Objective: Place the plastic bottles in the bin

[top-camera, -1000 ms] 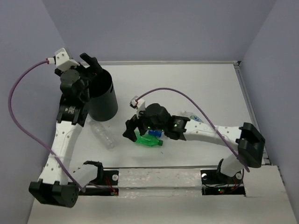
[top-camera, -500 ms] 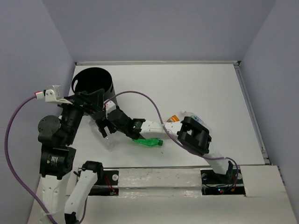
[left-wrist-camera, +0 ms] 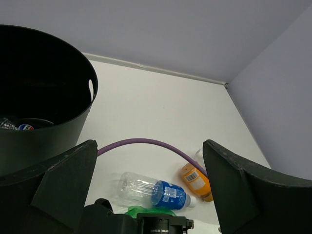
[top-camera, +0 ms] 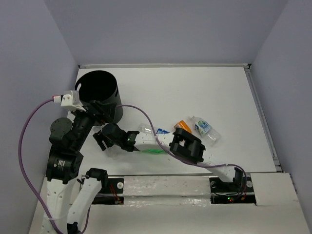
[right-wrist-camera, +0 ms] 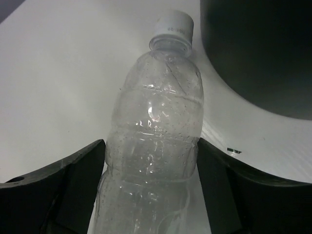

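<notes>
Well, we see the black bin (top-camera: 111,105) standing at the left of the tabletop (top-camera: 204,87). Our left fingers (left-wrist-camera: 63,185) are wide open beside it, holding nothing. Our right fingers (right-wrist-camera: 73,185) squeeze a clear bottle (right-wrist-camera: 156,122) lying near the bin. An orange bottle (top-camera: 181,125) lies farther right.

White table (top-camera: 195,87) (matte, plain) between lavender walls (top-camera: 170,29).
</notes>
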Motion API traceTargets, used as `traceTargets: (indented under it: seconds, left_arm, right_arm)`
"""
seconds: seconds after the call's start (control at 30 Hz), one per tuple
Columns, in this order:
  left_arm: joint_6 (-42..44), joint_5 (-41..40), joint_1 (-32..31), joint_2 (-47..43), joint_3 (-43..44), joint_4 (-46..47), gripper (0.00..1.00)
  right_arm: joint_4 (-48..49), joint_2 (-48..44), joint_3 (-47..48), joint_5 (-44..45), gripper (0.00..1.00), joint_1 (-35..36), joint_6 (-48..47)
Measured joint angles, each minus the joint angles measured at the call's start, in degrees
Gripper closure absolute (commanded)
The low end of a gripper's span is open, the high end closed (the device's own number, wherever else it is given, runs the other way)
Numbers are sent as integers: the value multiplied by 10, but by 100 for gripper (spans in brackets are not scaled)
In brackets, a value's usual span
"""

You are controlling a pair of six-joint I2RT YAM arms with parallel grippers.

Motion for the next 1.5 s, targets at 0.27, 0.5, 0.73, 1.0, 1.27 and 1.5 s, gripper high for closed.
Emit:
traceTargets:
  seconds: [0.27, 0.5, 0.73, 1.0, 1.27, 1.5]
  left_arm:
    - [15, -35, -12, -2, 23, -17, 1]
    - [11, -67, -15, -2, 95, -14, 1]
    - [-4, -71, -19, -22, 171, 2, 1]
    - [-11, -71, -21, -39, 172, -1, 1]
    - [-3, -98, -26, -56, 153, -30, 1]
    - [5, -117, -37, -58, 143, -31, 1]
  right_arm:
    - [5, -54, -68, 5, 63, 7, 7]
    - [56, -234, -236, 2, 65, 8, -5]
    - [163, -397, -266, 0, 72, 5, -54]
    - [253, -290, -54, -17, 73, -58, -113]
    - [299, -73, 180, -34, 73, -101, -177]
    - [329, 54, 333, -67, 68, -102, -199]
